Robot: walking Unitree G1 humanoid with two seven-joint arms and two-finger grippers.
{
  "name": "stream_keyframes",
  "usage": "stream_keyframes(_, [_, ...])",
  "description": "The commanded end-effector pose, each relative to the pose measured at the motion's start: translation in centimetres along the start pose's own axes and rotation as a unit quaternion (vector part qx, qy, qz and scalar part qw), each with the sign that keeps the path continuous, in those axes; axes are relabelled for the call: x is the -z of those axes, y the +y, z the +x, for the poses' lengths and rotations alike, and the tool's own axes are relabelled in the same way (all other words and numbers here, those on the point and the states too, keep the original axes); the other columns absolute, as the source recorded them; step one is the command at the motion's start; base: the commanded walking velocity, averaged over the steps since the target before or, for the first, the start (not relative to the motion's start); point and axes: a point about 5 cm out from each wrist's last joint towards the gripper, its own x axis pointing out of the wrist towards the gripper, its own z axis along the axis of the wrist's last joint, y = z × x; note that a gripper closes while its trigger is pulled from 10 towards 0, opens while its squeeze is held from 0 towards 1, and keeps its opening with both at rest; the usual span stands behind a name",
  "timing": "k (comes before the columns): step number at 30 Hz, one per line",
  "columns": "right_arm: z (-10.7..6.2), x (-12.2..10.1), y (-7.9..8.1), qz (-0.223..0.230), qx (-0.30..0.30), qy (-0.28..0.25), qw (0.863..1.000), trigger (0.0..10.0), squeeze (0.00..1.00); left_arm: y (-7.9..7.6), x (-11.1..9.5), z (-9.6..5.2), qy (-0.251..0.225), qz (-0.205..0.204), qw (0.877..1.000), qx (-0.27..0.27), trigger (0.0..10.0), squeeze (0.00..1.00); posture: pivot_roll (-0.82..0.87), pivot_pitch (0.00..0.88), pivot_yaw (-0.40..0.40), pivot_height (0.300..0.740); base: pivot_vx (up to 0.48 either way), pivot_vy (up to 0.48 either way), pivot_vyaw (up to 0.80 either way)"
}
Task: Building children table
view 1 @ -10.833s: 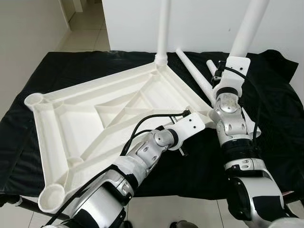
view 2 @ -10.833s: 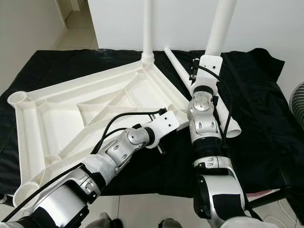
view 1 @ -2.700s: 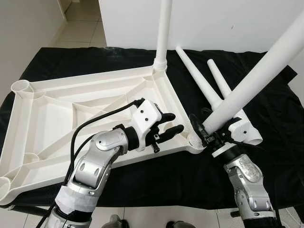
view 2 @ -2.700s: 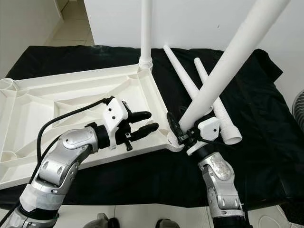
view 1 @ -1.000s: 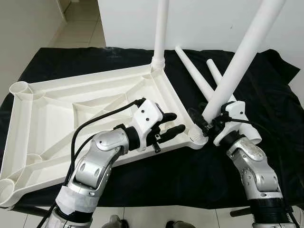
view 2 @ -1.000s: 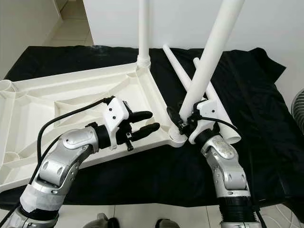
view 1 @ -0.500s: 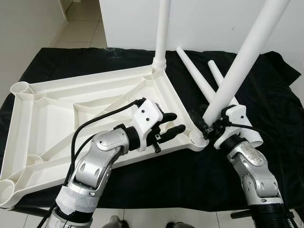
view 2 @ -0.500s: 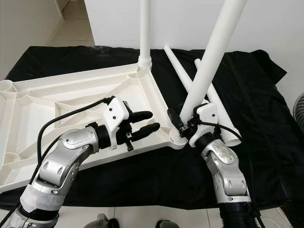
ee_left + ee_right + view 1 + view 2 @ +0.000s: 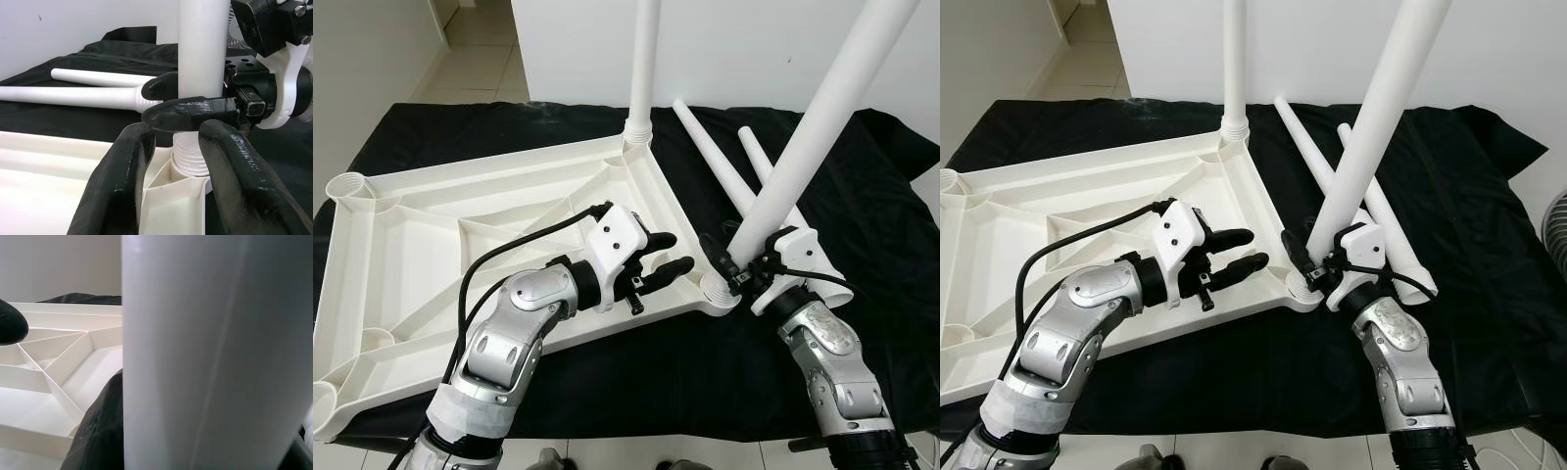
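Here the upturned white tabletop (image 9: 489, 230) lies on the black-draped bench (image 9: 862, 225). The right pincer (image 9: 729, 266) pinches a slanting white leg (image 9: 803, 157) just above the near corner socket (image 9: 717, 291). The left wrist view shows its ribbed end seated there, with the left pincer (image 9: 171, 156) spread at the frame's edge. Two spare legs (image 9: 724, 176) lie behind.
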Motion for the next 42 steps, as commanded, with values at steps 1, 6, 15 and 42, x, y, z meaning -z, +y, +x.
stream_keyframes(1, [-2.3, 6.0, 1.8, 0.012, -0.027, 0.150, 0.988, 10.0, 0.00, 0.3, -0.1, -0.1, 0.004, 0.001, 1.000, -0.030, 10.0, 0.00, -0.11, 0.123, 0.055, 0.740, 0.000, 0.000, 0.00])
stream_keyframes(6, [-2.4, 6.0, 1.9, 0.004, -0.036, 0.144, 0.989, 10.0, 0.00, 0.3, -0.1, -0.1, 0.003, 0.002, 1.000, -0.029, 10.0, 0.00, -0.11, 0.123, 0.055, 0.740, 0.000, 0.000, 0.00])
stream_keyframes(15, [-2.5, 5.9, 2.2, 0.000, -0.045, 0.135, 0.990, 10.0, 0.00, 0.3, -0.1, -0.1, 0.003, 0.001, 1.000, -0.029, 10.0, 0.00, -0.11, 0.124, 0.060, 0.740, 0.000, 0.000, 0.00])
stream_keyframes(42, [-3.8, 7.9, 0.9, 0.062, -0.004, 0.169, 0.984, 10.0, 0.00, 0.3, -0.3, -0.2, 0.002, 0.001, 1.000, -0.029, 10.0, 0.00, -0.11, 0.128, 0.061, 0.740, 0.000, 0.000, 0.00])
